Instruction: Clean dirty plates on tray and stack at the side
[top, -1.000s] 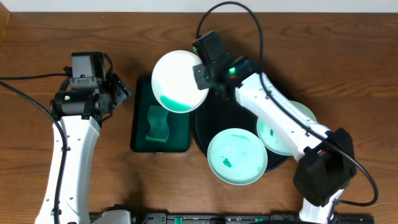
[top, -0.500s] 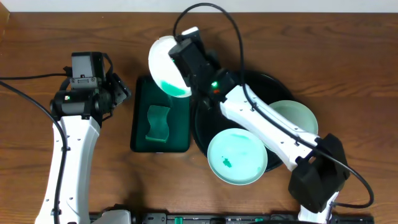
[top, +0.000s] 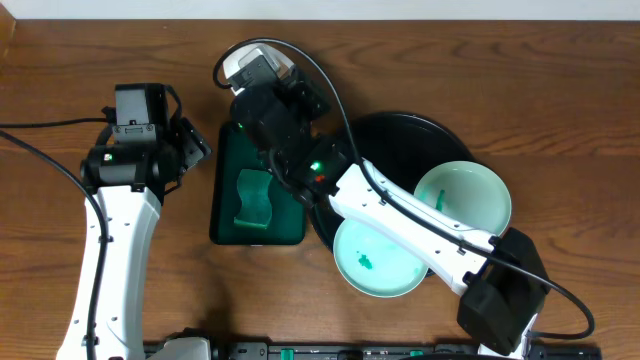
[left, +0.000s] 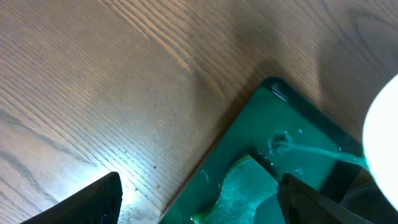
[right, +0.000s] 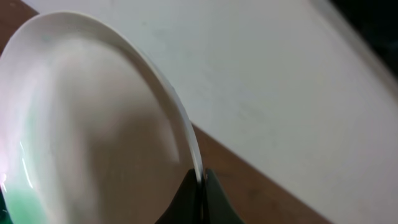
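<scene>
My right gripper (right: 200, 185) is shut on the rim of a white plate (right: 93, 124) with a green smear at its low edge. Overhead, that plate (top: 252, 58) stands tilted steeply on edge above the far end of the dark green rectangular tray (top: 228, 215), mostly hidden by my right gripper (top: 264, 92). A thin green trickle (left: 317, 151) runs from the plate (left: 384, 134) into the green tray. Two more plates lie on the black round tray (top: 400, 135): one at the right (top: 463, 205), one green-smeared at the front (top: 372, 262). My left gripper (left: 199, 208) hangs open and empty beside the green tray's left edge.
A green sponge (top: 253, 197) lies in the rectangular tray and shows between my left fingers (left: 242, 186). My right arm (top: 420, 235) stretches diagonally over the black tray and the front plate. Bare wooden table (top: 560, 90) surrounds both trays.
My right arm has swung the held plate left, from above the black tray's rim to over the green tray's far end, tipping it onto its edge. The left arm has stayed still.
</scene>
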